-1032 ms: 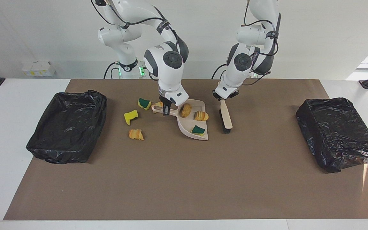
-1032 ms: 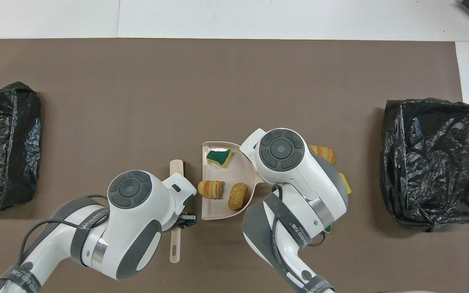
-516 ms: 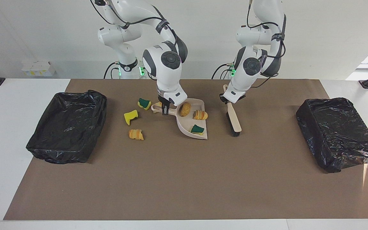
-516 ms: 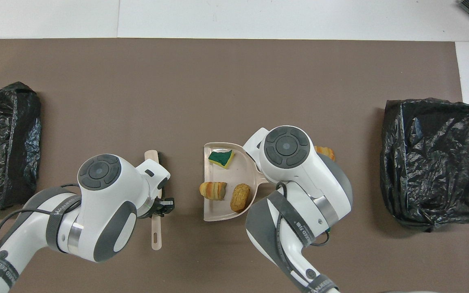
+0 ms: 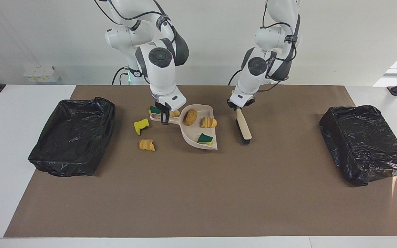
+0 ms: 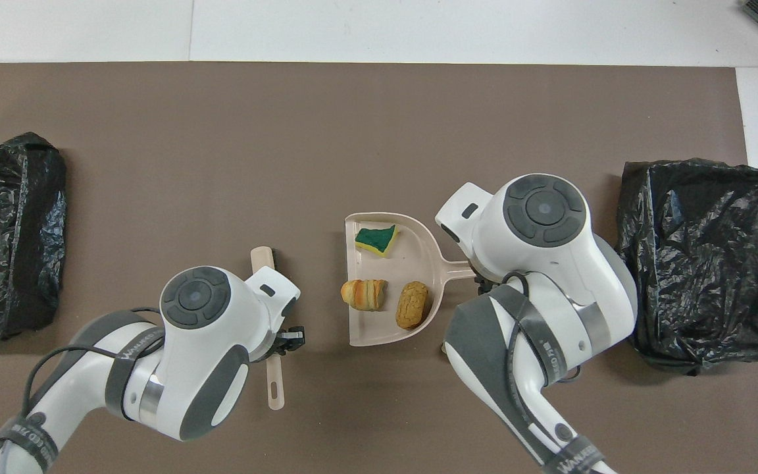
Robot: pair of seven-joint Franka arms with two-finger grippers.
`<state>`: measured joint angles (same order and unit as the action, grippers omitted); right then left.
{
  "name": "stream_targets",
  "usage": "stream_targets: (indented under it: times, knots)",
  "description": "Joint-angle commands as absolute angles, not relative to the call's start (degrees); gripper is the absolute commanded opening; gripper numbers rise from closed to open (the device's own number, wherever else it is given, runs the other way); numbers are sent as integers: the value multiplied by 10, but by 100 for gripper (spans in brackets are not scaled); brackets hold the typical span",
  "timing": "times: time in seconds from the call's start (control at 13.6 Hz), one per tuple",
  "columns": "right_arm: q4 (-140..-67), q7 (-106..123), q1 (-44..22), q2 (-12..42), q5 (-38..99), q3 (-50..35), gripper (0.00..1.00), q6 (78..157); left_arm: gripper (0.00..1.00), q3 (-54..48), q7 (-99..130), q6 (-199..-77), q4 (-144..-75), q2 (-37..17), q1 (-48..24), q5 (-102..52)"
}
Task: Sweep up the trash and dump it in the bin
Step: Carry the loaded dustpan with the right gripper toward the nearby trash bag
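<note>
Dustpan (image 5: 198, 129) duty falls to the right claw (image 5: 164, 118), which is closed on the beige handle and carries the pan lifted well above the brown worktop (image 5: 198, 193), three pieces of trash riding inside: a round tan bread piece (image 5: 190, 117), a striped bread piece (image 5: 208, 122) and a green-topped sponge chunk (image 5: 205, 138). The pan seems to be held about level, judging from the facing view, presumably so that nothing slides out over its open lip. Its long axis runs from the handle, which points toward the right arm's end of the worktop, to the pan body; the flat open lip faces toward the left arm's end, where the brush (image 5: 243, 128) is. Four more scraps are not in the pan: a yellow sponge chunk (image 5: 141, 126) and a tan bread scrap (image 5: 146, 144) lie on the worktop between the pan and the black-lined bin (image 5: 72, 136) at the right arm's end, while a green-and-yellow sponge (image 5: 154, 110) and an orange bit (image 5: 175, 113) are half hidden by the claw. The left claw (image 5: 238, 106) is closed on the brush handle, with the brush slanting down so its dark bristles reach the worktop beside the pan's lip; that pose suits another sweep or a pause while the pan travels. A second black-lined bin (image 5: 365, 144) sits at the left arm's end, well apart from everything. Dumping looks like the step in hand, though much trash is unswept.
</note>
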<state>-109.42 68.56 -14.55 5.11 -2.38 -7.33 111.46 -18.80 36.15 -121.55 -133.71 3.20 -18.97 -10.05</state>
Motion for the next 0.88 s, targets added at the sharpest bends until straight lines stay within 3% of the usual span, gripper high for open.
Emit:
stream_targets:
  times: [0.0,0.29,0.66,0.74,0.81]
  knots:
    - [-1106,755,-90,15,14,-77,0,1102,0,-183,428,-1265,-1383,72,-247,-93]
    - [-1099,837,17,-28,15,-73,0,1068,0,-184,444,-1291,-1415,84,-299,-120]
    - [-1087,973,176,-33,5,-69,0,1030,0,-184,480,-1296,-1429,87,-326,-126]
    - [-1089,996,209,-37,2,-69,0,1034,7,-183,480,-1297,-1429,86,-326,-127]
    - [-1088,1019,241,-37,-10,-69,0,1041,60,-183,480,-1296,-1426,84,-326,-127]
